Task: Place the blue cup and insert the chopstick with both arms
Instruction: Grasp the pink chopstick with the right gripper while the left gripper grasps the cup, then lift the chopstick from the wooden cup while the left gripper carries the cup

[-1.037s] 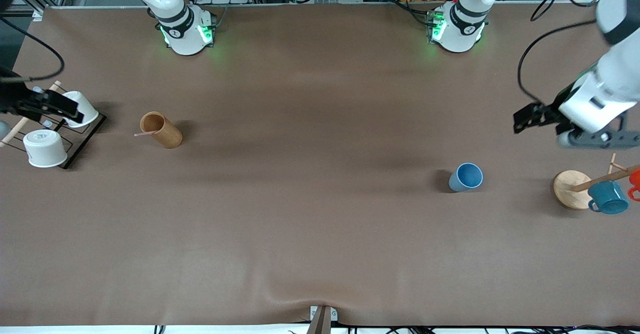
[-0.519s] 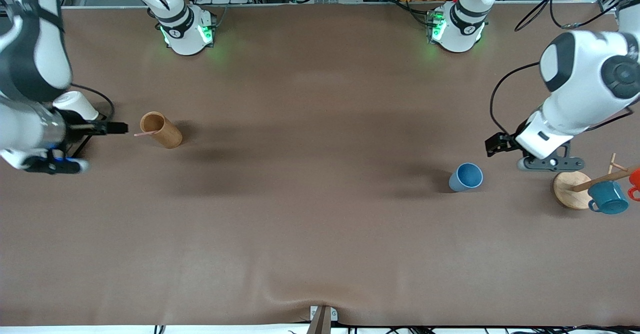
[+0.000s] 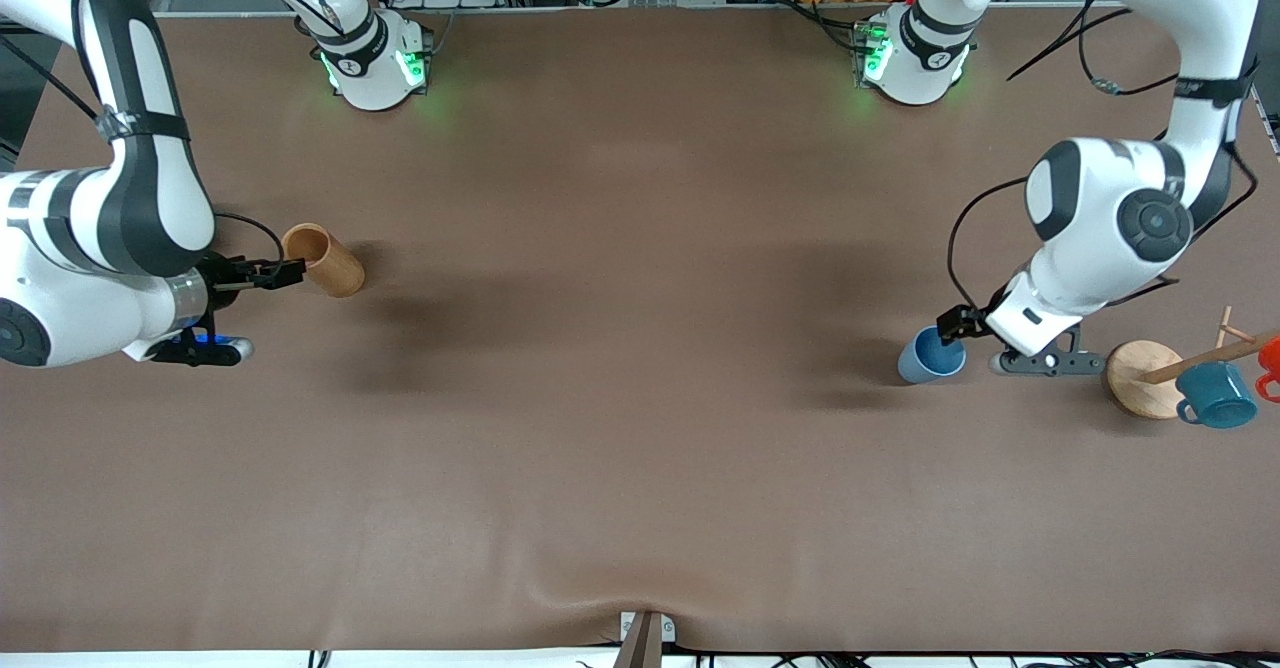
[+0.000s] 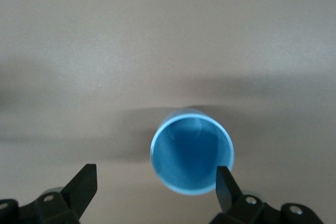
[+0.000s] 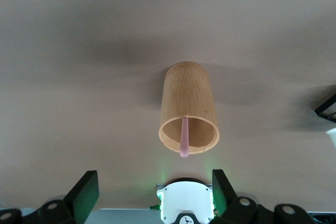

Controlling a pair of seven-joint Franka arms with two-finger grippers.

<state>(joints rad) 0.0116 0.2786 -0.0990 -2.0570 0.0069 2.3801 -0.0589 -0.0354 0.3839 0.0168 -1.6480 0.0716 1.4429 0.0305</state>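
The blue cup (image 3: pixel 932 353) stands toward the left arm's end of the table. In the left wrist view its mouth (image 4: pixel 192 150) faces the camera. My left gripper (image 3: pixel 948 326) is open just over the cup's rim, with the rim next to one finger and most of the gap (image 4: pixel 156 174) beside the cup. The pink chopstick (image 5: pixel 184 137) sticks out of the brown wooden cylinder (image 3: pixel 322 258) toward the right arm's end. My right gripper (image 3: pixel 285 273) is open at the cylinder's mouth and hides the chopstick in the front view. In the right wrist view its fingers (image 5: pixel 154 177) are short of the chopstick's tip.
A mug rack with a round wooden base (image 3: pixel 1140 378) stands at the left arm's end, holding a teal mug (image 3: pixel 1215 395) and an orange mug (image 3: pixel 1270 358). A black rack corner (image 5: pixel 328 108) shows beside the cylinder. The right arm's base (image 5: pixel 185 203) shows between the right fingers.
Both arms have swung in and come down. The left gripper moved down to the blue cup. The right gripper moved from the white-cup rack to the cylinder's mouth.
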